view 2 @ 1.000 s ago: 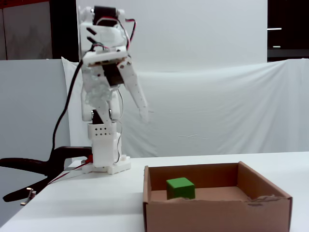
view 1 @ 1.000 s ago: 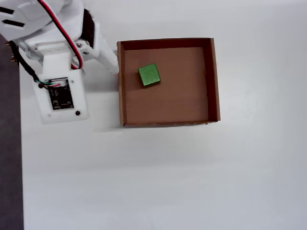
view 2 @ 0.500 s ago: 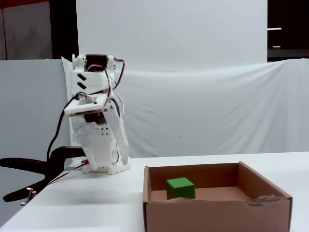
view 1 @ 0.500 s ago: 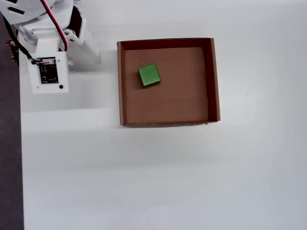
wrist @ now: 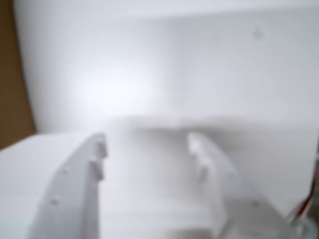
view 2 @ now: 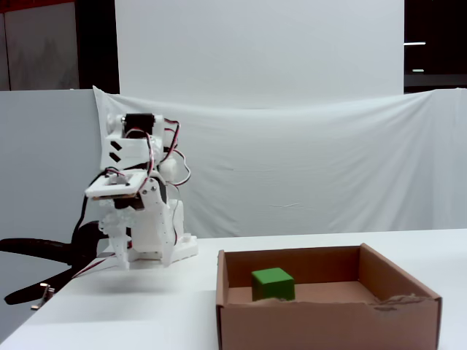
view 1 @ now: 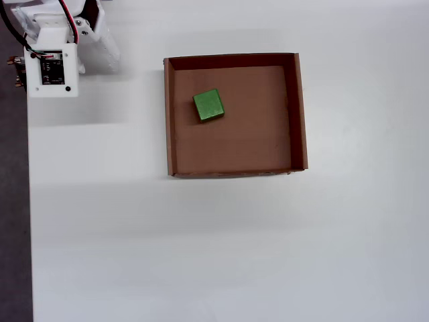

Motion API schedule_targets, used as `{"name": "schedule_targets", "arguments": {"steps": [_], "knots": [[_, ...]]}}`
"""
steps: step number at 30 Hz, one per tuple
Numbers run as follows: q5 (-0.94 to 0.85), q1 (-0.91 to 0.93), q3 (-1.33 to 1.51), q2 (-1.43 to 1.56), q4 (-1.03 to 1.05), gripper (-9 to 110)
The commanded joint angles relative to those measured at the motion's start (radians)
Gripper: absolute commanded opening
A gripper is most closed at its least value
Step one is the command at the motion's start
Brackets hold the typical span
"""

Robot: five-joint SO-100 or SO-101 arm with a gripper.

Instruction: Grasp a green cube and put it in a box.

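Well off to the right of the pincer (wrist: 147,149) in the overhead view, the cube (view 1: 208,106) lies on the box (view 1: 298,111) floor, so the job looks done, with the pincer spread, empty, tucked by the base.

matte green cube (view 1: 208,105), cardboard box (view 1: 300,114) (brown, plain), smooth white table (view 1: 201,248)

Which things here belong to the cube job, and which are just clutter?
Job:
green cube, lying inside the box
box
gripper, fingers apart, empty

Lying about:
black clamp at the table's left edge in the fixed view
white backdrop cloth
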Motion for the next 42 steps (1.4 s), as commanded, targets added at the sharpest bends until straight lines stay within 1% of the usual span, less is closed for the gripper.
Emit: {"name": "schedule_targets", "arguments": {"steps": [1,4,6,9,12,16,19,23,25,26,42], "knots": [[-0.017,0.006,0.012,0.072,0.032,22],[-0.037,0.021,0.064,0.195,0.098,22],[-0.077,0.041,0.064,0.196,0.126,22],[-0.083,0.041,0.064,0.196,0.152,22],[-0.109,0.037,0.064,0.196,0.233,21],[-0.107,0.025,0.066,0.196,0.236,20],[-0.091,0.018,0.066,0.196,0.252,22],[-0.077,0.017,0.066,0.196,0.252,20],[0.044,0.000,0.066,0.196,0.235,21],[0.078,-0.012,0.066,0.196,0.232,23],[0.084,-0.029,0.066,0.196,0.232,24]]}}
